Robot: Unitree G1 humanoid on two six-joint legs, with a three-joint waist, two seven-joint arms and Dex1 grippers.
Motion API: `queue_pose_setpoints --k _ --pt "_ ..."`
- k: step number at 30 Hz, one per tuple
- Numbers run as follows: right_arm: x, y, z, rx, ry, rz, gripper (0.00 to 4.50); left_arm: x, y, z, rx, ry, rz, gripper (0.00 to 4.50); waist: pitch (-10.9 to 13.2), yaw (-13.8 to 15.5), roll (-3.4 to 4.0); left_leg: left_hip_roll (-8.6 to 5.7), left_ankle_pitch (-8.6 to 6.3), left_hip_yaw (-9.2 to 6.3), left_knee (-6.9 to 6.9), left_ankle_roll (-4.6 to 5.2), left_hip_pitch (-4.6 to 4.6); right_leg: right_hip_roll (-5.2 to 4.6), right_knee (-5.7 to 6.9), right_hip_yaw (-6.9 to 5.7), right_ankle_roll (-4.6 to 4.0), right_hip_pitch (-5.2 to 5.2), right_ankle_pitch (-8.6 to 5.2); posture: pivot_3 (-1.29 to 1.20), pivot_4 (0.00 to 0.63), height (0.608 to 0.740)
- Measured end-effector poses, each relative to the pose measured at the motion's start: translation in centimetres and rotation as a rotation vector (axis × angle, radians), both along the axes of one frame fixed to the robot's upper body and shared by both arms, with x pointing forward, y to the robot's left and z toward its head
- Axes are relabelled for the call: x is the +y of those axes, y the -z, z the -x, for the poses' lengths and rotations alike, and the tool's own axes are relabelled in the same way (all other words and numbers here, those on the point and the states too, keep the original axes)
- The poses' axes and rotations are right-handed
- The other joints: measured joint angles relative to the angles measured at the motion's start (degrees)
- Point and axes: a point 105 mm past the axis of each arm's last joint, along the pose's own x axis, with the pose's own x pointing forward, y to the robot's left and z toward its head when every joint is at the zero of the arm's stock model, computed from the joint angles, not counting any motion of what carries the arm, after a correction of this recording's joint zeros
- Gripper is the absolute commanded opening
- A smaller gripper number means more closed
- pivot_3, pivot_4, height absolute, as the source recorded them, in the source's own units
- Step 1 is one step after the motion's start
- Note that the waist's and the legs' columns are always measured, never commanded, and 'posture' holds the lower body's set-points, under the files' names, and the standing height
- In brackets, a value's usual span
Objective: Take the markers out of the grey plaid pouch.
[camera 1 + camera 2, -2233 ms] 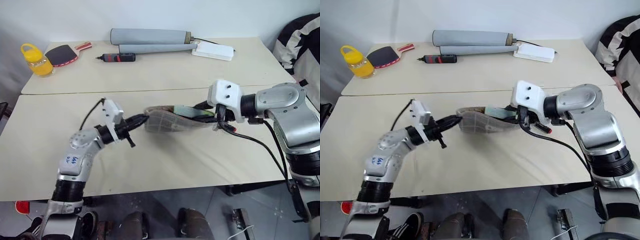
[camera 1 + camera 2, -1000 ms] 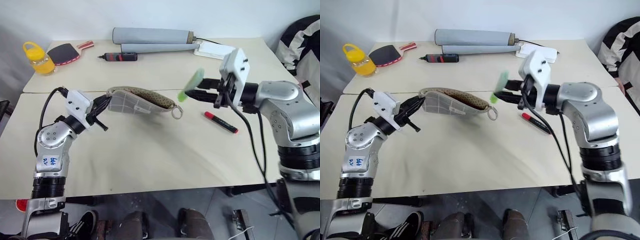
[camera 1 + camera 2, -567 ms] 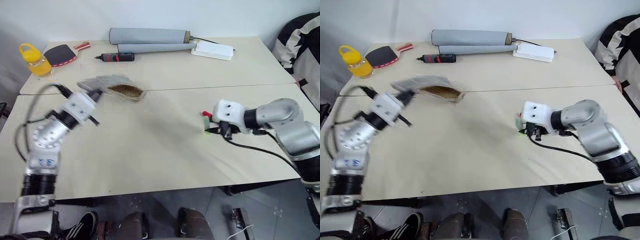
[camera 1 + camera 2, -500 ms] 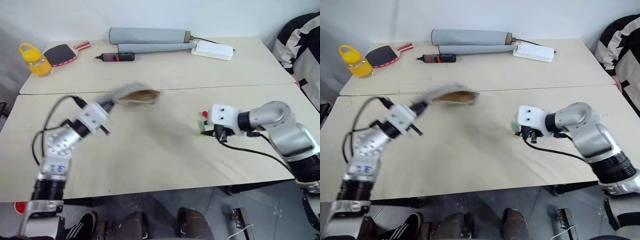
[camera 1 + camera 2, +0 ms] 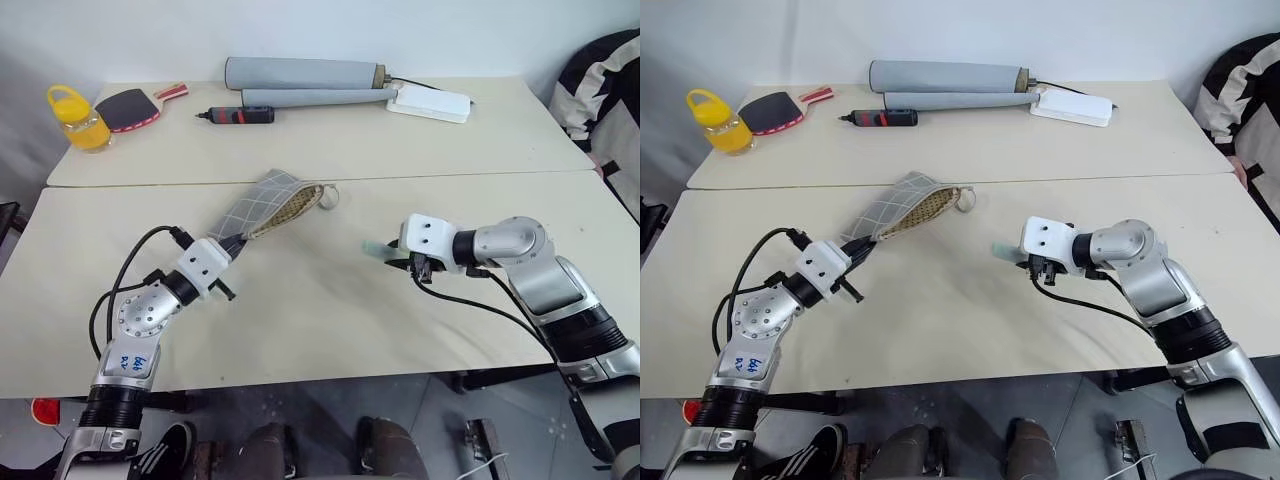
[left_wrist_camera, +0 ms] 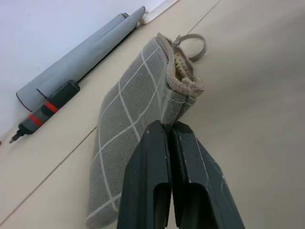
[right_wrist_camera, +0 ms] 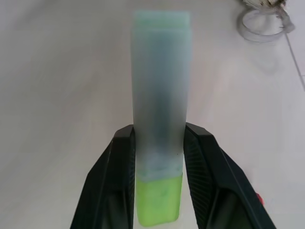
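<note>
The grey plaid pouch (image 5: 262, 206) lies slanted near the seam between the two tables. Its tan lining shows along the open edge, and its grey loop (image 5: 328, 197) is at the far end. My left gripper (image 6: 169, 126) is shut on the pouch's near edge. To the right, my right gripper (image 7: 159, 136) is shut on the light green marker (image 7: 160, 81), low over the table, and the marker's tip (image 5: 374, 249) points toward the pouch. The other marker is mostly hidden behind my right hand, with just a red speck (image 7: 259, 198) showing.
On the far table lie two long grey rolled tubes (image 5: 300, 72), a white box (image 5: 430, 102), a black-and-red pen-like tool (image 5: 238, 115), a table-tennis paddle (image 5: 125, 106) and a yellow bottle (image 5: 76, 118). A person in striped clothing (image 5: 610, 70) sits at the far right.
My left gripper swung the pouch out to the left and brought it back down onto the table. My right gripper sank with the green marker from mid-air to just over the tabletop.
</note>
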Motion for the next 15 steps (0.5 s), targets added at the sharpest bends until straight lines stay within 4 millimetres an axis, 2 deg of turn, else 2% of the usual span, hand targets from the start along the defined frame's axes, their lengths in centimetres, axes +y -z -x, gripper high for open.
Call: queue_pose_setpoints --k 3,7,12,14,15 --pt "-0.1 0.2 -0.3 -0.003 0.016 -0.022 1.08 -0.1 0.2 0.1 0.015 0.006 0.012 0.00 0.00 0.00 0.00 0.00 0.00 0.00 0.00 0.00 0.00 0.00 0.00 0.00 0.00 0.01 0.00 0.00 0.150 0.740" --pt "-0.3 0.4 -0.4 0.034 0.048 -0.067 2.33 -0.3 0.4 0.1 0.041 0.024 0.043 0.96 0.00 0.02 0.00 0.00 0.00 -0.03 0.00 0.00 0.00 0.00 0.01 -0.02 0.00 0.01 0.00 0.00 0.150 0.740" --pt "-0.2 0.7 -0.3 0.058 0.065 -0.121 4.07 -0.4 -0.2 0.3 0.032 0.034 0.064 2.58 0.00 -0.15 0.00 0.01 0.00 -0.02 -0.03 0.00 -0.01 0.01 0.00 -0.01 0.00 -0.01 0.00 0.00 0.150 0.740" --pt "0.0 -0.3 -0.3 0.072 0.078 -0.245 4.08 -0.5 -1.1 1.0 0.033 0.065 0.114 3.19 0.00 -0.14 0.00 0.02 0.00 -0.04 -0.04 -0.01 -0.01 0.01 0.00 -0.01 0.00 -0.01 0.00 0.00 0.150 0.740" --pt "-0.1 -0.7 -0.3 0.080 0.083 -0.288 4.08 -0.5 -1.4 1.2 0.034 0.074 0.130 3.19 0.00 -0.15 0.01 0.02 -0.01 -0.04 -0.05 -0.01 -0.01 0.01 0.00 -0.01 0.00 -0.01 0.00 0.00 0.150 0.740"
